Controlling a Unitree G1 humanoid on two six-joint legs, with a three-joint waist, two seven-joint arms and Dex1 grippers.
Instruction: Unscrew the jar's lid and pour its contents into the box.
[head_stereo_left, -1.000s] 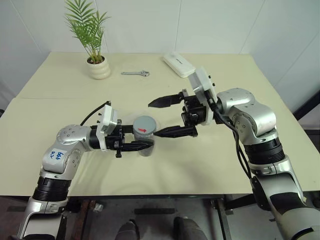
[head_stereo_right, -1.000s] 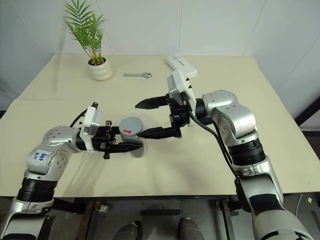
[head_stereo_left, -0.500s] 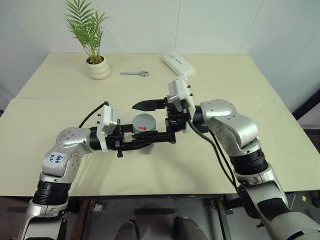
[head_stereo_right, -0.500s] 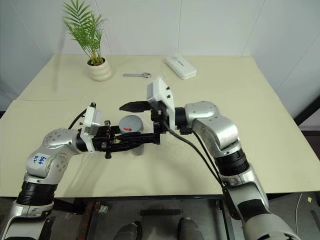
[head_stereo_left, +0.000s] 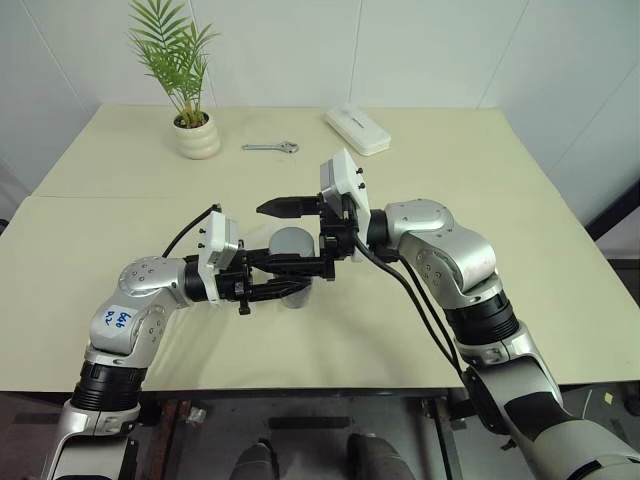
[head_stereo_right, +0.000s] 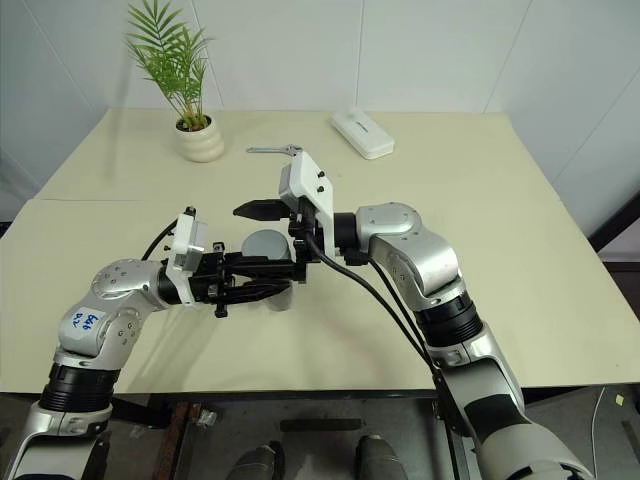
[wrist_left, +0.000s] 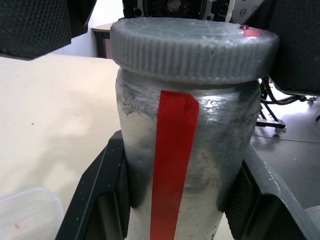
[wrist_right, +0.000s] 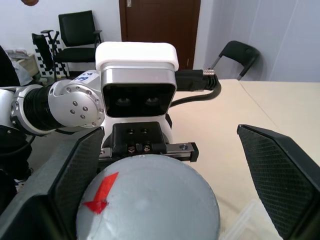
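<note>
Whitish-grey jar (wrist_left: 190, 165) with red strip, ribbed grey lid (wrist_left: 194, 44) on. Clamped in left gripper (head_stereo_left: 285, 285). Right gripper (head_stereo_left: 288, 235) spread wide around lid.

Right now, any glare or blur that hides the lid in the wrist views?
Left wrist view: lid sharp, with soft glare on the jar beside its red strip. Right wrist view: lid top evenly lit, red arrow clear; background sharp too.

Left gripper (head_stereo_left: 292, 285), centre of frame, points level toward the right, fingers clamped. Right gripper (head_stereo_left: 278, 237) points level toward the left, fingers spread wide, crossing above the left.
</note>
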